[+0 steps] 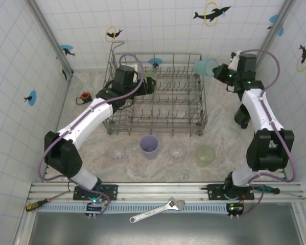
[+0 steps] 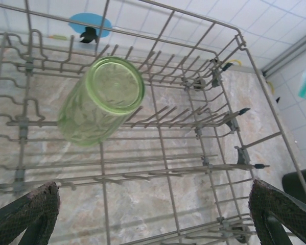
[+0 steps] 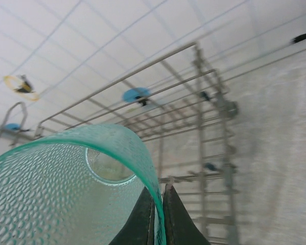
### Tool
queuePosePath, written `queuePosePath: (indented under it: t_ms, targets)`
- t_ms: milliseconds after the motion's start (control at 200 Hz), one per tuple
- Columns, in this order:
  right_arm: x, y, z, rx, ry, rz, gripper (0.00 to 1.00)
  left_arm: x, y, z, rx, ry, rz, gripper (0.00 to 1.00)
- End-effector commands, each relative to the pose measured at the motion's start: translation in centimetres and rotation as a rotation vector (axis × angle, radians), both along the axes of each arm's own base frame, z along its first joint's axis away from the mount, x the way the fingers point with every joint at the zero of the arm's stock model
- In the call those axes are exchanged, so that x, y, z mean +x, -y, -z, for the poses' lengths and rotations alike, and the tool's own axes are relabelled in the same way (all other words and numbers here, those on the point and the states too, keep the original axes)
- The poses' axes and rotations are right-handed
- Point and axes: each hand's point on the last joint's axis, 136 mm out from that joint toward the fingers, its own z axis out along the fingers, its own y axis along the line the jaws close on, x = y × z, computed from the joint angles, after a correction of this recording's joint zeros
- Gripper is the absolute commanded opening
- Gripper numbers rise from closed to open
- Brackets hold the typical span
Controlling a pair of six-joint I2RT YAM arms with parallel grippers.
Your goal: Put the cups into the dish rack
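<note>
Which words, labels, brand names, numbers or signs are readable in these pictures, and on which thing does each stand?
No text can be read.
The wall stickers are pictures only, without letters.
Any marking on the wrench or the tape measure is too small to read.
The green cup shows no print.

Green cup and tines obstruct dish rack.

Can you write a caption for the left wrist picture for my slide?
Green cup sits tilted, bottom up, in the dish rack below the open left gripper.
</note>
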Motion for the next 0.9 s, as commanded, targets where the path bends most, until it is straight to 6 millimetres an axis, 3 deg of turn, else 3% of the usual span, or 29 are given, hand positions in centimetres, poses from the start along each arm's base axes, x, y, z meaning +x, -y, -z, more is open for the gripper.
queuePosePath:
  t_ms: [0,275,295,385,586,896]
  targets:
    - [-0.4,-3.6,-2.3,0.166,0.096,-0.12,0.0,0.8,1.7,-1.4,-0.119,0.003,0.06,0.98]
    - [-1.5,-7.6,-1.2,0.333,0.14,-0.239,0.0,1.5,2.9,-2.4,-0.484,-0.08,0.156,0.98]
    - [-1.7,-8.0,-1.1,0.343,0.143,-0.248,0.0,2.4,1.7,-2.6,-0.508,-0.077,0.134,0.98]
    - [-2.2,-9.3,-0.7,0.381,0.147,-0.283,0.0,2.3,2.3,-3.2,-0.588,-0.1,0.173,0.98]
    - [-3.1,-11.9,-0.7,0.443,0.168,-0.355,0.0,2.0,3.7,-4.6,-0.73,-0.148,0.246,0.98]
    - [-3.4,-13.9,-1.7,0.525,0.209,-0.411,0.0,1.4,3.8,-5.4,-0.81,-0.169,0.258,0.98]
